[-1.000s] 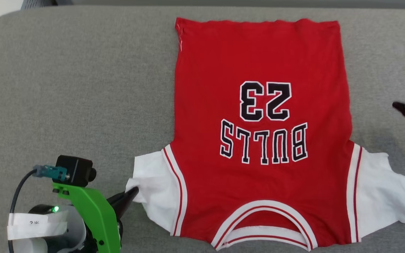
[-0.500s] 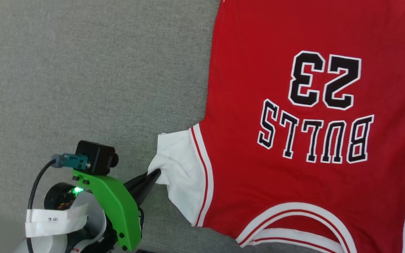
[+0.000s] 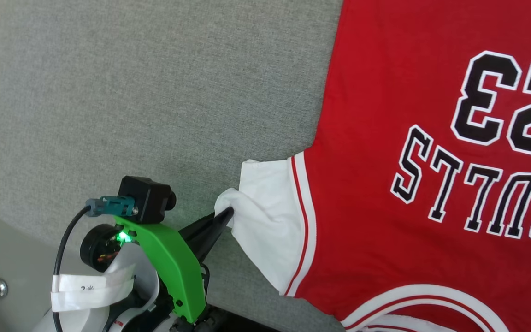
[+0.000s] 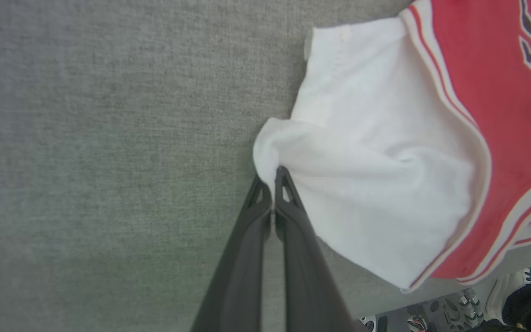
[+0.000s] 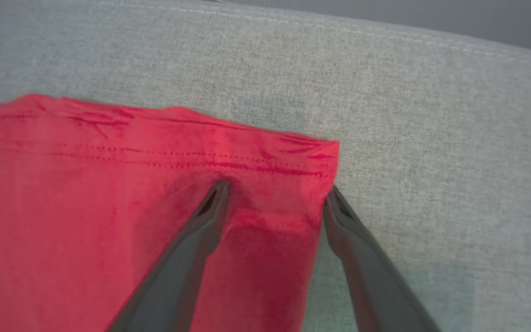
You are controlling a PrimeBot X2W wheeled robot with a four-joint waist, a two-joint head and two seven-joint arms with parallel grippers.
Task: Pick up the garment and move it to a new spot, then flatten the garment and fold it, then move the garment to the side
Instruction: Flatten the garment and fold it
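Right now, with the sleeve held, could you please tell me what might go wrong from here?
The left end effector pinches only a small bunch at the edge of the white sleeve; it could slip when pulled. The right end effector is open astride the hem corner of the garment; closing might catch only one layer or push the cloth into a wrinkle.

Left hand (image 4: 274, 176) clamps the garment (image 4: 376, 152); right hand (image 5: 278, 186) has fingers spread apart.

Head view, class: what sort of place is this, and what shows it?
Probably an indoor robot test bench for folding clothes. A broad grey fabric-covered surface bears one garment spread flat; the left gripper pinches its white sleeve, and the right gripper straddles a red hem corner.
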